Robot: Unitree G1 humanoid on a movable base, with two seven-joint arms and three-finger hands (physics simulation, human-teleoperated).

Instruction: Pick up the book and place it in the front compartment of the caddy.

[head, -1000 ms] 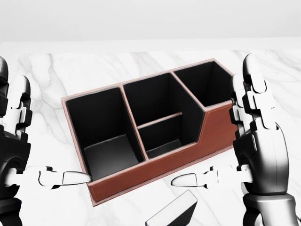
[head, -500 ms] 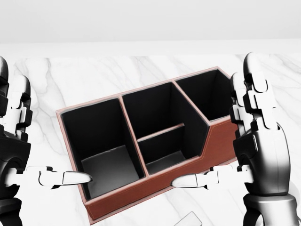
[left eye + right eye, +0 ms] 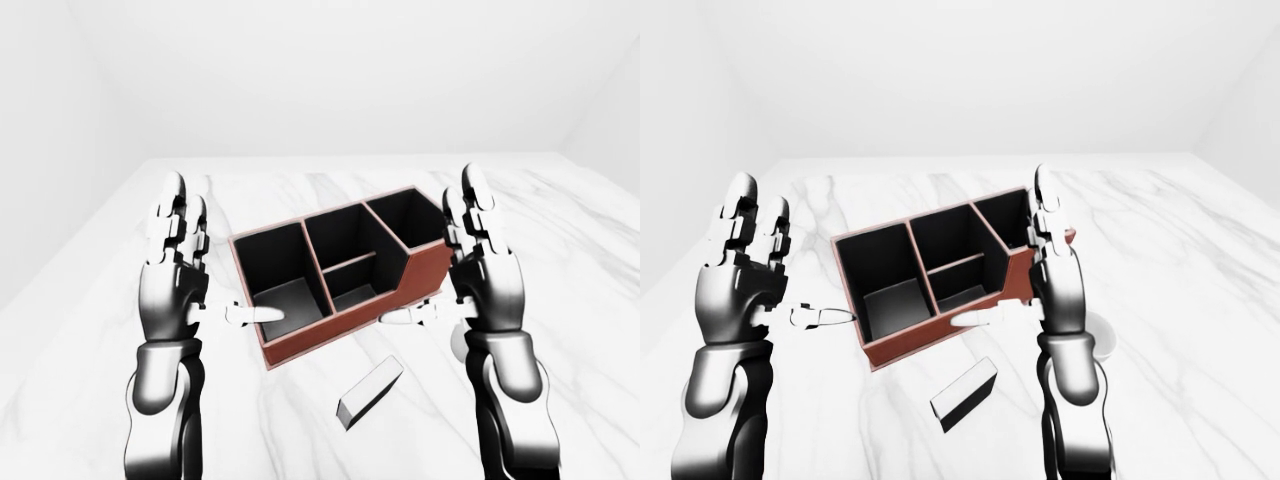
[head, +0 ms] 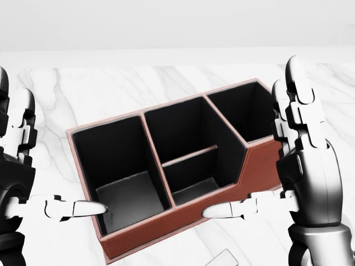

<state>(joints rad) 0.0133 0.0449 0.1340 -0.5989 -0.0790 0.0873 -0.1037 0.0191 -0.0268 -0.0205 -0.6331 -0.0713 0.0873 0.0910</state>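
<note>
Book, one only, lies flat on the marble desk below and between two spread, empty robot hands, left and right. One caddy (four compartments) sits between them; head view crops the book to a corner.

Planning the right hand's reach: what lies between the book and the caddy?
Nothing: in the left-eye view only bare marble table separates the book from the caddy. The right robot hand hovers above, open.
</note>
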